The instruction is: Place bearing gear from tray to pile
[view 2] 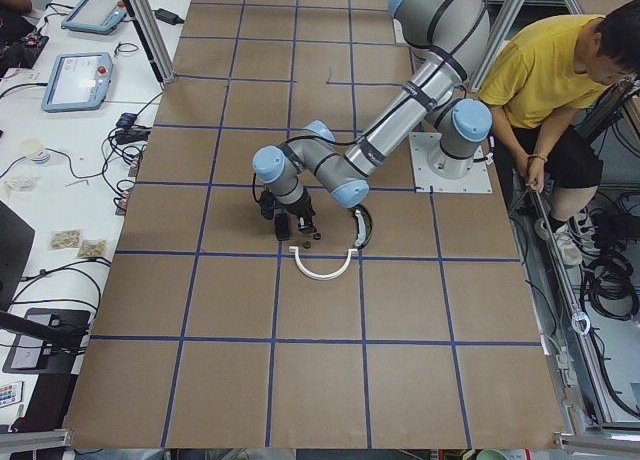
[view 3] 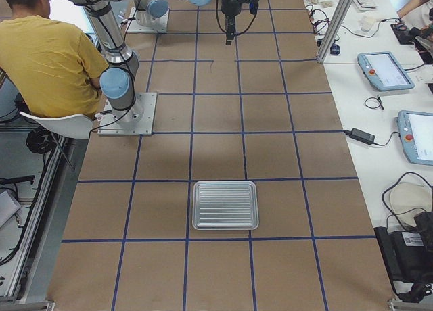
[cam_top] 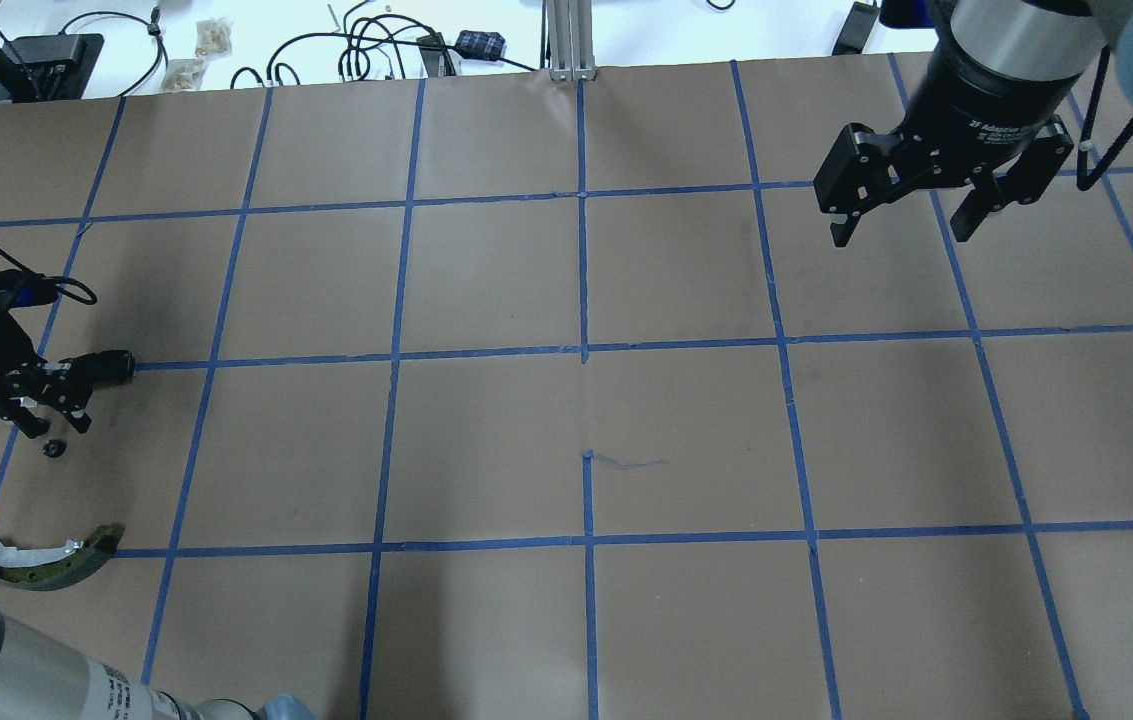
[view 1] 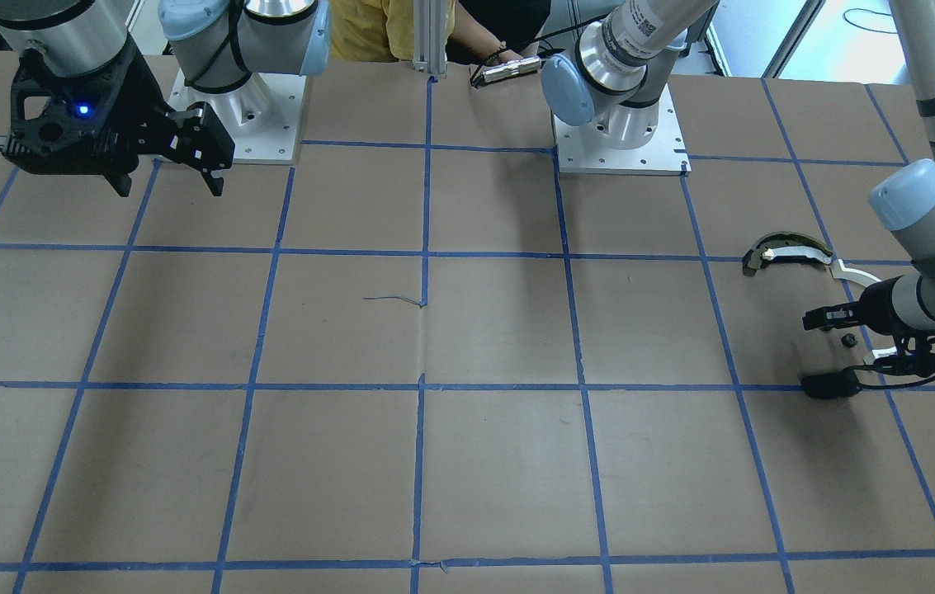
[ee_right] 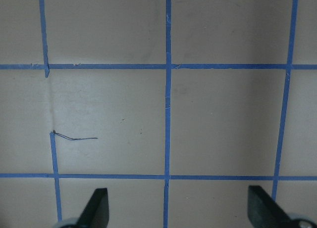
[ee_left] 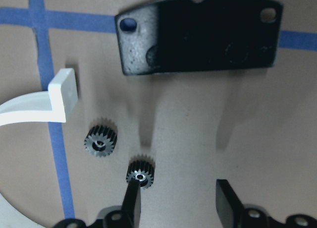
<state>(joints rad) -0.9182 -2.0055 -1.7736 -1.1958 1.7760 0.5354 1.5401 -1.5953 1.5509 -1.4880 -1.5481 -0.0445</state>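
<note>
The worktop [cam_top: 486, 280] is brown, crossed by a grid of blue tape lines. The tray [view 3: 225, 205] is silvery white with parallel ridges. Beside the white arc strip [ee_left: 63, 91] lie a black bearing gear [ee_left: 100, 141] and a second bearing gear [ee_left: 140, 171], both with silvery hubs. Near the strip are a matt black plate [ee_left: 198, 37] and a dark, olive-tipped curved piece [cam_top: 56, 568]. The left tool [ee_left: 178, 188] and right tool [cam_top: 902, 230] are black.

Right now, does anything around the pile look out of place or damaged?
Nothing looks damaged. One oddity: a bearing gear lies on the table below a fingertip of the open left gripper, not between the jaws. A second gear lies flat beside the white arc strip.
</note>
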